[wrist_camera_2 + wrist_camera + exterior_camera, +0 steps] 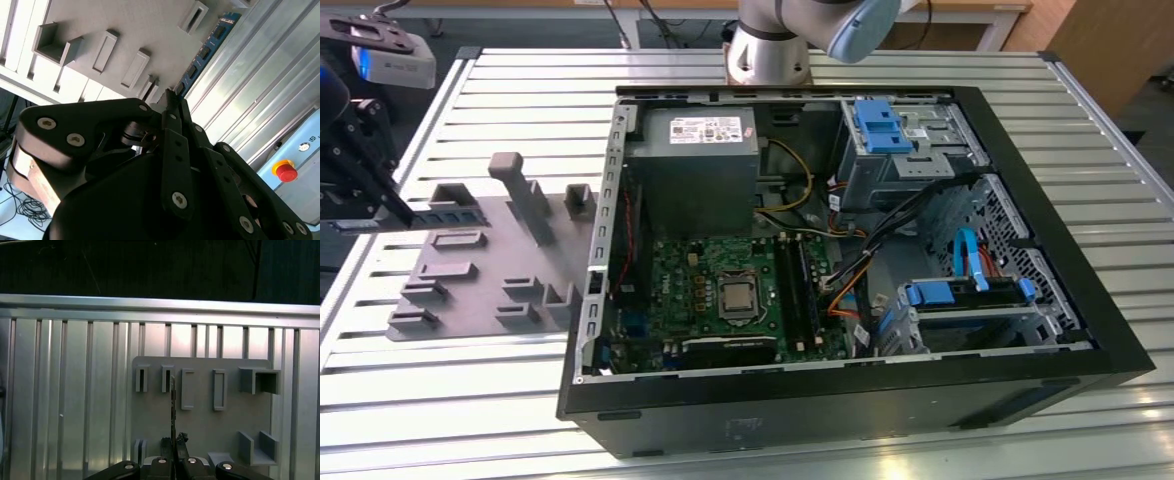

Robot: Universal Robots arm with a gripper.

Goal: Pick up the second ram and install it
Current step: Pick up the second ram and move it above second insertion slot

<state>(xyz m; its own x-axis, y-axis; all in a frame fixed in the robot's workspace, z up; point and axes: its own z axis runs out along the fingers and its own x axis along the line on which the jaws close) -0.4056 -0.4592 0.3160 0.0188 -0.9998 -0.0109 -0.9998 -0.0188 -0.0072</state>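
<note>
Over the slatted table (520,60), the pincer (173,444) is clamped on the second ram (201,56) (chips showing) by the grey tray (200,432).

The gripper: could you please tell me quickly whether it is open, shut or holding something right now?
Gripper: shut on the second ram, at the grey holder tray.

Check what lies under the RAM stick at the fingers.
Under the second ram lies the grey holder tray with its slots, on the slatted table. The fingers hide the ram's gripped end.
</note>
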